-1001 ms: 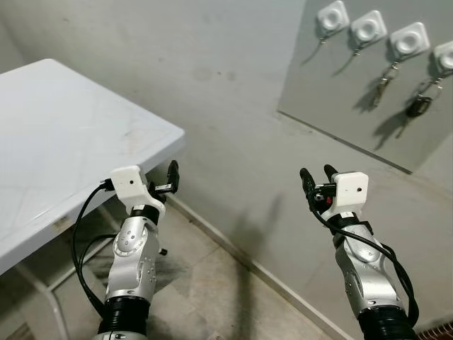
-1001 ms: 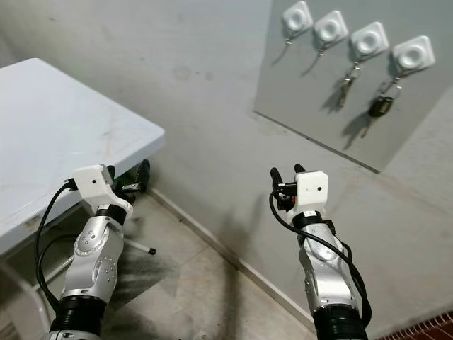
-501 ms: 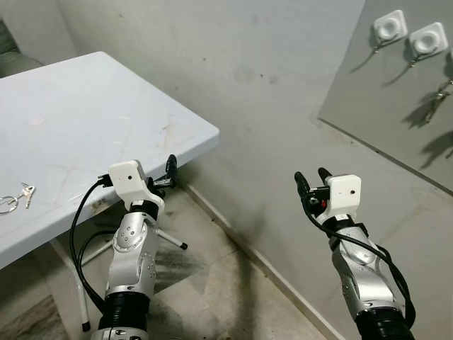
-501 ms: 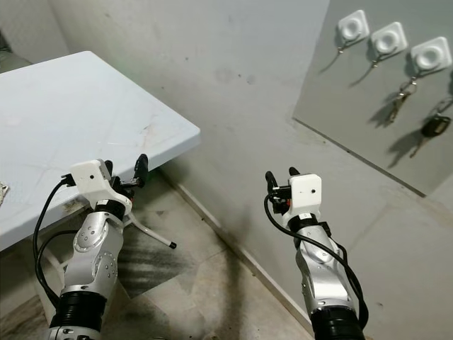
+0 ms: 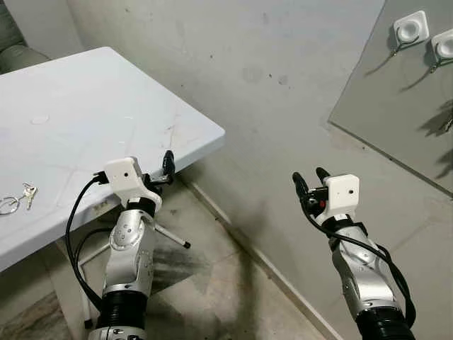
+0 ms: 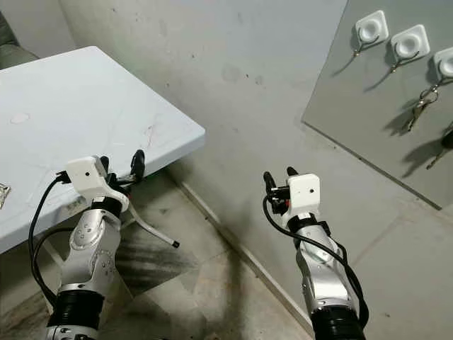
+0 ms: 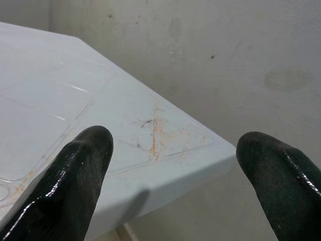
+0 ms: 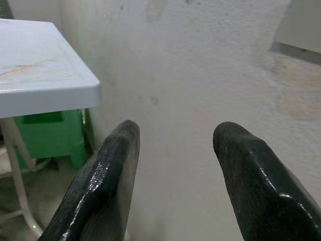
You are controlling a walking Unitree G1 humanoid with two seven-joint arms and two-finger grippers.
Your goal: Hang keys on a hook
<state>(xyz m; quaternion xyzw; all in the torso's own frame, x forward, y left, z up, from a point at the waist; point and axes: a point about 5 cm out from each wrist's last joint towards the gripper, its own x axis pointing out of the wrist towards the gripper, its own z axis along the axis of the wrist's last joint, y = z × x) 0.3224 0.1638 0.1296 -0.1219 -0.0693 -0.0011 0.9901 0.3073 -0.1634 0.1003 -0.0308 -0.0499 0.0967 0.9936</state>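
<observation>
Left eye view: left gripper (image 5: 164, 170) raised, fingers spread, beside the white table (image 5: 106, 106) corner; right gripper (image 5: 308, 185) raised before the bare wall (image 5: 283, 127), fingers parted, nothing held. Keys (image 5: 15, 200) lay on the table's near-left edge, well apart from both grippers; hooks (image 6: 389, 39) stood high on the wall panel
</observation>
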